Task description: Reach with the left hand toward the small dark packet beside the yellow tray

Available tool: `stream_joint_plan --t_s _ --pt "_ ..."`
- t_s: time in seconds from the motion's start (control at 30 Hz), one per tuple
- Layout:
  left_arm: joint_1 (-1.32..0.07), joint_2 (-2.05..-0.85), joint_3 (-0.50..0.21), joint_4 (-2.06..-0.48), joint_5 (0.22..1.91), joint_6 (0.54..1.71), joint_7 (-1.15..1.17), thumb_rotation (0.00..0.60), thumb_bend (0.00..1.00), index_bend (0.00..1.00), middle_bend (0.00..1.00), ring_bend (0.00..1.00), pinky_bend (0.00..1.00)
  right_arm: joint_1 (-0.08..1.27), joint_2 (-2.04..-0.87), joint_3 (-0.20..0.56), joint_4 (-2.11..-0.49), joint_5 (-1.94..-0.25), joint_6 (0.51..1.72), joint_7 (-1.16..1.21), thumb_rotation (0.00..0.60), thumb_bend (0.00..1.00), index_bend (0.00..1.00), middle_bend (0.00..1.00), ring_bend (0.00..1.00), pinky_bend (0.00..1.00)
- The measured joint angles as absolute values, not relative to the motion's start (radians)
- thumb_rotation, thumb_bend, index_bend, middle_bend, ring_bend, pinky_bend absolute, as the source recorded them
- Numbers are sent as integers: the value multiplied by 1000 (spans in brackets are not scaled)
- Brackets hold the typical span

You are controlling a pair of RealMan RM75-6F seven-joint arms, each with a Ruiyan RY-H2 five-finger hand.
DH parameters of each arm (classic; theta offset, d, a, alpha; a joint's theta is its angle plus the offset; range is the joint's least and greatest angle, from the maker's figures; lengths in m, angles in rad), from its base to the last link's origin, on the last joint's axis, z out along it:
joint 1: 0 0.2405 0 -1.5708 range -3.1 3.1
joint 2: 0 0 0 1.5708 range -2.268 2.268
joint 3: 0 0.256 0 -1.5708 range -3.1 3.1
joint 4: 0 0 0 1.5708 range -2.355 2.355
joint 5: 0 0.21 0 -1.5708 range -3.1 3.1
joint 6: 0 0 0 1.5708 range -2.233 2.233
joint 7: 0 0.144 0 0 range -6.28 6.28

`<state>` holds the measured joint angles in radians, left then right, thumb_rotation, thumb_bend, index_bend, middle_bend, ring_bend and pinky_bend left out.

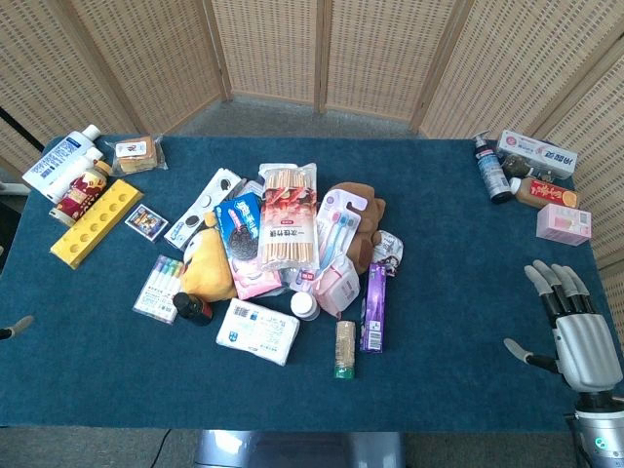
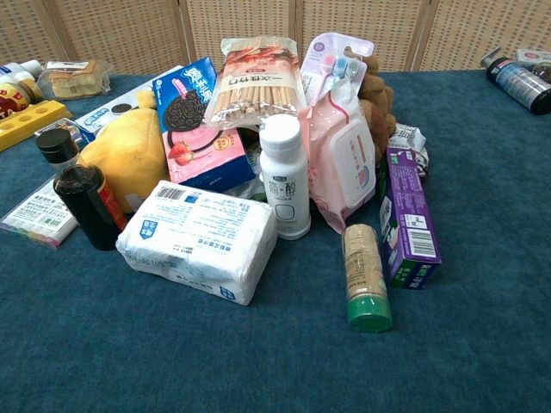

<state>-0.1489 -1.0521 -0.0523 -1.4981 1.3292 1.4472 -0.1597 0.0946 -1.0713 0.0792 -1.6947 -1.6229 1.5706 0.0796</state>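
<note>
Dark packet [image 1: 146, 221] lies flat just right of the yellow tray [image 1: 96, 222], well apart from the left hand [image 1: 14, 327], barely in view so finger state unclear; right hand [image 1: 573, 327] spread, empty.

Worktop [image 1: 448, 322]: tray [image 1: 96, 221] at left of frame, packet [image 1: 146, 221] just beside its right edge. Bottle [image 1: 60, 164] behind the tray. Main pile at centre; wipes pack [image 1: 257, 331] at its front, purple box [image 1: 373, 306] to the right. Right hand [image 1: 575, 327] at lower right.
</note>
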Motion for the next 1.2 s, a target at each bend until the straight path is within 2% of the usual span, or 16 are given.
stream_joint_plan --t_s 0.2,0.3,0.5,0.73,0.97,1.2 --pt "-145 -1053 -56 -1489 1347 1440 -159 600 0 99 0 0 68 92 -1069 75 -1702 -1630 1576 80 600 0 0 0 0 0" --pt "-152 -1058 -58 -1469 1370 1442 -155 600 0 105 0 0 34 90 -1067 74 -1703 -1632 1580 77 600 0 0 0 0 0" --pt "-228 -1083 -65 -1350 1457 1402 -127 600 0 106 0 0 3 89 -1065 80 -1709 -1628 1588 79 600 0 0 0 0 0" --pt "-365 -1137 -78 -1241 1496 1225 -101 600 0 77 0 0 0 83 -1055 84 -1715 -1627 1602 88 600 0 0 0 0 0" --pt "-512 -1272 -105 -1064 1466 1023 -80 600 0 69 0 0 0 80 -1045 93 -1711 -1610 1606 103 600 0 0 0 0 0" --pt "-615 -1389 -130 -905 1424 896 -68 600 0 56 0 0 0 79 -1044 100 -1698 -1593 1605 106 600 0 0 0 0 0"
